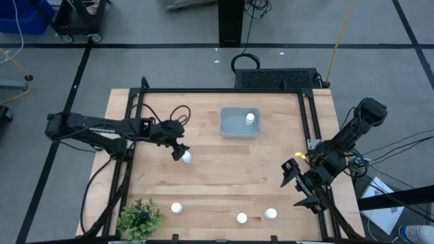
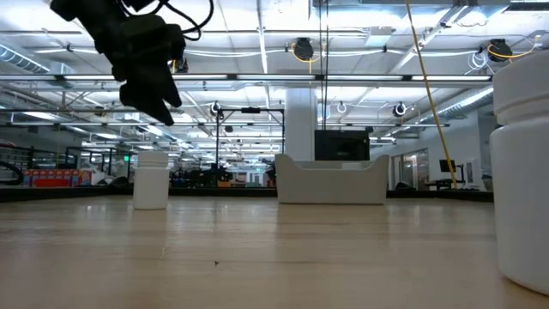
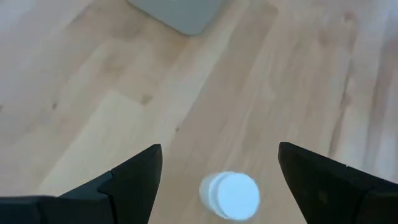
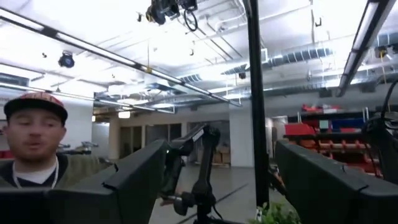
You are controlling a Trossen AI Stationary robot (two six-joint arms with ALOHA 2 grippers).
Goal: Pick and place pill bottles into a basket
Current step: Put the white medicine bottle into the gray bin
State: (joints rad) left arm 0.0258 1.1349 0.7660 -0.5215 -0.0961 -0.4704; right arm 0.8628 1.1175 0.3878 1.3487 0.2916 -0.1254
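A white pill bottle (image 1: 186, 158) stands upright on the wooden table near its middle; it also shows in the low view (image 2: 151, 178) and in the left wrist view (image 3: 230, 195). My left gripper (image 1: 179, 150) hangs open just above it, a finger on either side, touching nothing. The grey-blue basket (image 1: 239, 123) sits at the far middle with one bottle (image 1: 250, 118) standing in it. Three more bottles (image 1: 176, 208) (image 1: 241, 217) (image 1: 270, 213) stand near the near edge. My right gripper (image 1: 298, 183) is open at the table's right edge.
A green leafy plant (image 1: 139, 218) stands at the near left corner. A black frame (image 1: 217, 90) runs along the table's far edge and sides. A person shows beyond the table in the right wrist view (image 4: 34, 146).
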